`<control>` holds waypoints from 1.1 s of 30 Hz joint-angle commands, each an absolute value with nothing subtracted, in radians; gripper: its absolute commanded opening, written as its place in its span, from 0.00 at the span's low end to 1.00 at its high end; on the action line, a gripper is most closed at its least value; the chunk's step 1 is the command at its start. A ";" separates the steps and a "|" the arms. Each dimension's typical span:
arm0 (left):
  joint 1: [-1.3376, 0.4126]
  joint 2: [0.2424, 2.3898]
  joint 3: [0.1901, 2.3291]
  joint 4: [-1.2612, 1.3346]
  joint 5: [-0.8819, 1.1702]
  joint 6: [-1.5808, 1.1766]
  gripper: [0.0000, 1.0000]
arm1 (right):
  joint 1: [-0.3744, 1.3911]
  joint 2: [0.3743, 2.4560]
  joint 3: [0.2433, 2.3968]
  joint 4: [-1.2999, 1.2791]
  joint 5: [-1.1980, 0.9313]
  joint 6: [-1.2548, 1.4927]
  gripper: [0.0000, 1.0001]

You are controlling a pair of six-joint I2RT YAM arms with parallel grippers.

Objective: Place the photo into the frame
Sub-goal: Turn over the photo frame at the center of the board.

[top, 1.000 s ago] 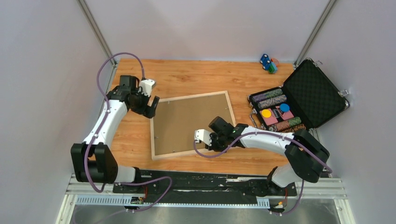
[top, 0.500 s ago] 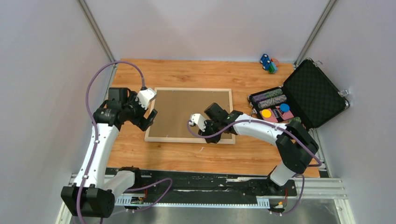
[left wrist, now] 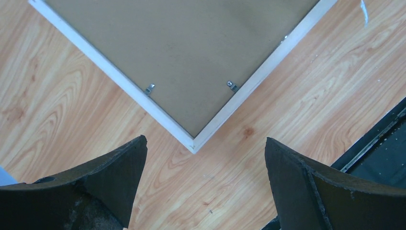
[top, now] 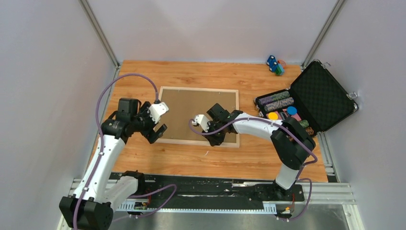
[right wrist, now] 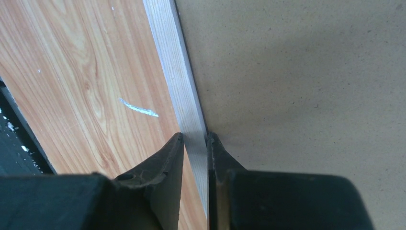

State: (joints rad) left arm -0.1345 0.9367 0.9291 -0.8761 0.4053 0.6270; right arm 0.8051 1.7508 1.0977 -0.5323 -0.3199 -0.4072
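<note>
On the table (top: 191, 160) the frame (top: 199, 89) has swung square — right end effector (right wrist: 195, 139) pinching its rail, left end effector (left wrist: 205, 141) spread

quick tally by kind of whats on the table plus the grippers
frame: 1
backing board: 1
open case: 1
small blue-green cluster: 1, pieces too small to count
grippers: 2, left gripper and right gripper
total: 6
</note>
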 commanded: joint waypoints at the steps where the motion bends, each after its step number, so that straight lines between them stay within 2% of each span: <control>1: -0.187 0.925 0.888 -0.794 0.387 0.647 1.00 | 0.777 1.740 1.154 -0.477 -0.345 -0.354 0.00; 17: -0.356 0.906 0.678 -0.347 0.206 0.639 1.00 | 0.721 1.723 1.281 -0.595 -0.492 -0.326 0.00; 33: -0.519 0.908 0.635 -0.275 0.183 0.754 1.00 | 0.670 1.738 1.452 -0.739 -0.590 -0.299 0.00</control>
State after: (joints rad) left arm -0.5014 0.8894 0.6571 -0.3470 0.1959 0.6903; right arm 0.6777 1.7519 1.3647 -0.7189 -0.5323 -0.3359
